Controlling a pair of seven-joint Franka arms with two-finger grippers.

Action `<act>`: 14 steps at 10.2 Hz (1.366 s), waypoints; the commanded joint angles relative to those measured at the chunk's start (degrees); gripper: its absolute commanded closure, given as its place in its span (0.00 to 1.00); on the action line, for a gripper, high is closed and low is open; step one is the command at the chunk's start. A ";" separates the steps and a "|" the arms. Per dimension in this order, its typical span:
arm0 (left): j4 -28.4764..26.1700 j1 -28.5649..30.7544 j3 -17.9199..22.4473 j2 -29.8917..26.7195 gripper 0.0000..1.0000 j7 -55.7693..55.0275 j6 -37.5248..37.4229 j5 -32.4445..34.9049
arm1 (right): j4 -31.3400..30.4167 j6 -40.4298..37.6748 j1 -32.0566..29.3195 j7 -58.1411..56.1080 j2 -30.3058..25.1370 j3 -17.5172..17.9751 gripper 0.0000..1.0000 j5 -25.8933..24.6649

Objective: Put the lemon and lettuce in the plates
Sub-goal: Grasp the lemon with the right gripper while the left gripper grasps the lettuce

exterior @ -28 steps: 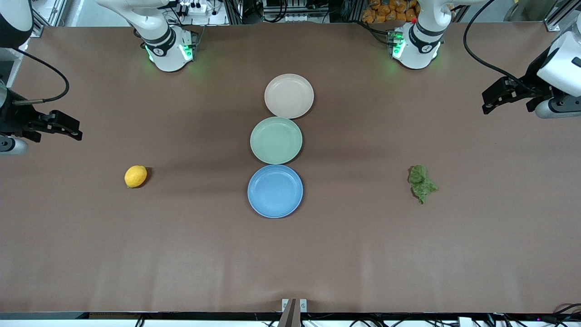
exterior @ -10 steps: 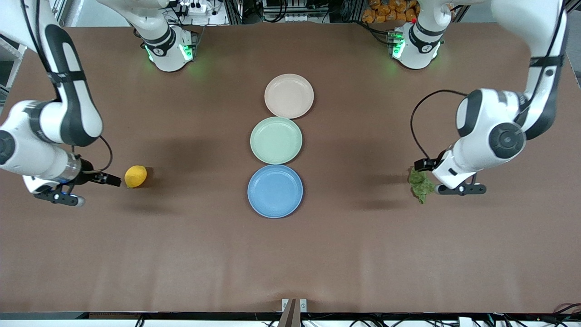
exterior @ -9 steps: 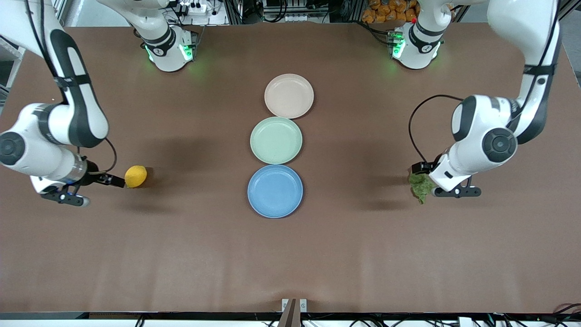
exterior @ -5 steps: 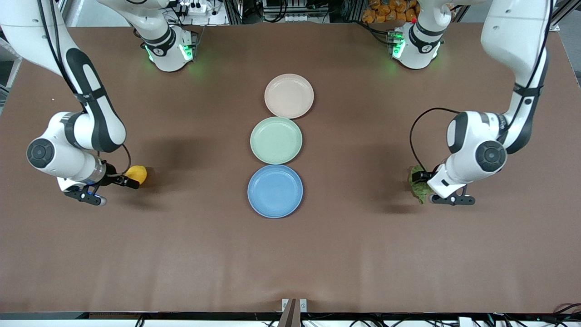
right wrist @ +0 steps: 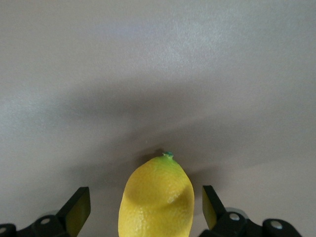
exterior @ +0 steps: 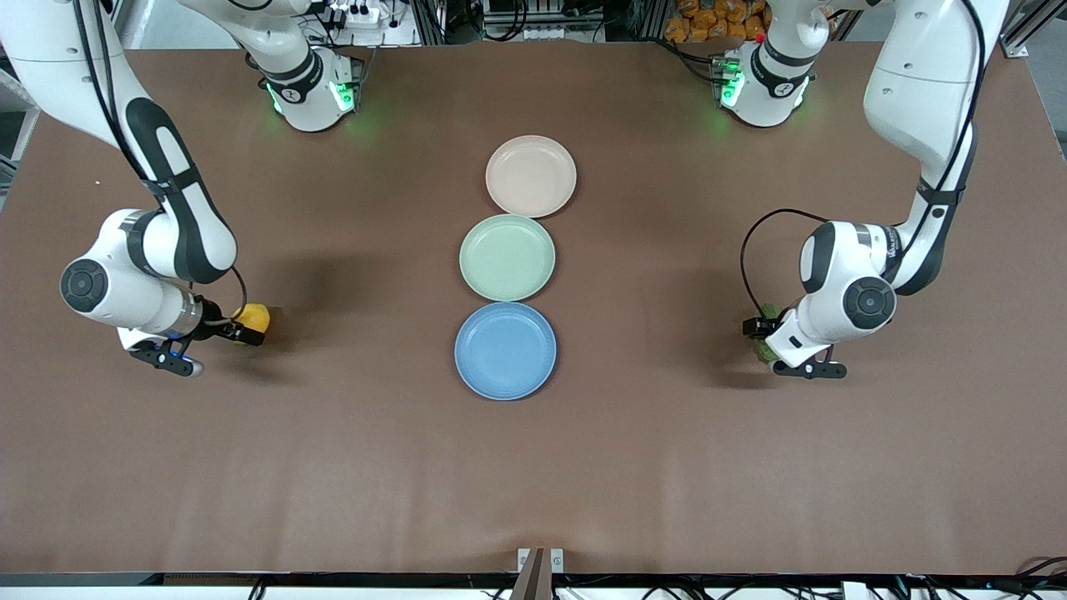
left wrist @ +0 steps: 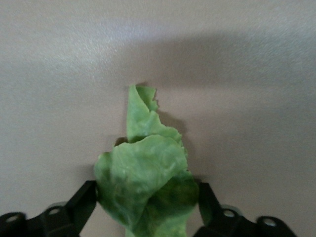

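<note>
Your right gripper has descended, spread around the lemon; your left gripper, likewise spread, now straddles the lettuce. Neither grips yet.

Right arm reaches down toward the table's right-arm end, wrist bent low; right gripper at table level, black fingers spread apart. Left arm mirrors it toward the left-arm end, elbow high, left gripper down at the surface, fingers likewise parted.
</note>
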 commanded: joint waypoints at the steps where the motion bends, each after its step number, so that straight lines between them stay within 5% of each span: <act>1: -0.39 -0.45 0.49 -0.42 0.84 -0.68 0.76 0.60 | -0.35 -1.21 -0.35 -1.96 0.26 0.40 0.00 0.83; 2: -0.39 -0.45 0.49 -0.77 1.00 -0.86 0.67 0.60 | -0.44 -1.22 -0.35 -3.63 0.61 0.40 0.14 0.91; 4: -0.13 -0.45 0.14 -2.44 1.00 -0.95 -0.29 0.60 | -0.26 -1.66 -0.52 -3.65 0.87 0.40 0.72 0.91; 6: 0.66 -0.45 -2.83 -5.68 1.00 -5.57 -5.37 0.60 | 0.44 -3.32 -0.35 -3.73 0.53 0.40 0.96 0.91; 10: 3.11 -2.63 -9.87 -14.30 1.00 -19.64 -15.12 0.69 | 13.07 -20.00 1.57 0.72 -0.27 0.66 1.00 1.70; 14: 6.90 -3.79 -18.91 -14.93 1.00 -35.27 -19.54 0.78 | 19.84 -20.64 10.27 12.34 0.96 1.02 1.00 1.97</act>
